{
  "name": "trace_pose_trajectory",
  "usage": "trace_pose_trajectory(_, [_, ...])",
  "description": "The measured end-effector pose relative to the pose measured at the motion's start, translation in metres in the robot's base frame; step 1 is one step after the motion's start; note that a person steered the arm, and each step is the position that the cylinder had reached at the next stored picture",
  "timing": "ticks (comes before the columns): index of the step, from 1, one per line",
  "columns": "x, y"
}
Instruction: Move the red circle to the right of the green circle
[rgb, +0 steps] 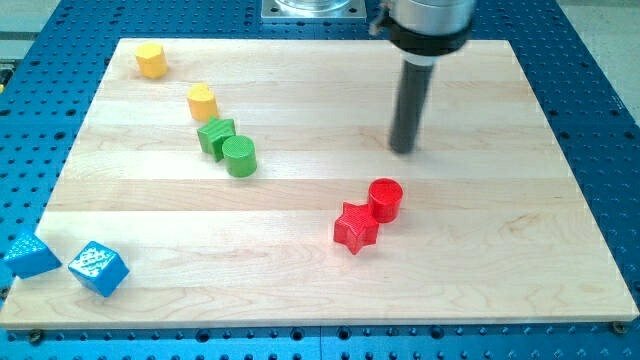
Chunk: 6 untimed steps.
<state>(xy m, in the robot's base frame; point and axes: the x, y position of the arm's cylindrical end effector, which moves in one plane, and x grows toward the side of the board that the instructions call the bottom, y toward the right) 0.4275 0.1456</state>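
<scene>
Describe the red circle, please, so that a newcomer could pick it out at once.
On the wooden board, look right of centre, just below my tip. Two red blocks touch there. The red circle is the upper-right one, a smooth round cylinder, unlike the pointed red star at its lower left.

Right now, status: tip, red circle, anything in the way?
My tip above the red circle, apart. Red star touches it, lower left. Green circle far left; path between bare.
</scene>
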Motion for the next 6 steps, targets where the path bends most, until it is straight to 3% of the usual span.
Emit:
trace_pose_trajectory(1, [0.061, 0.036])
trace_pose_trajectory(2, [0.067, -0.056])
trace_pose_trajectory(3, [0.115, -0.061])
trace_pose_trajectory(5, [-0.011, -0.134])
trace_pose_trajectory(6, [0.044, -0.100])
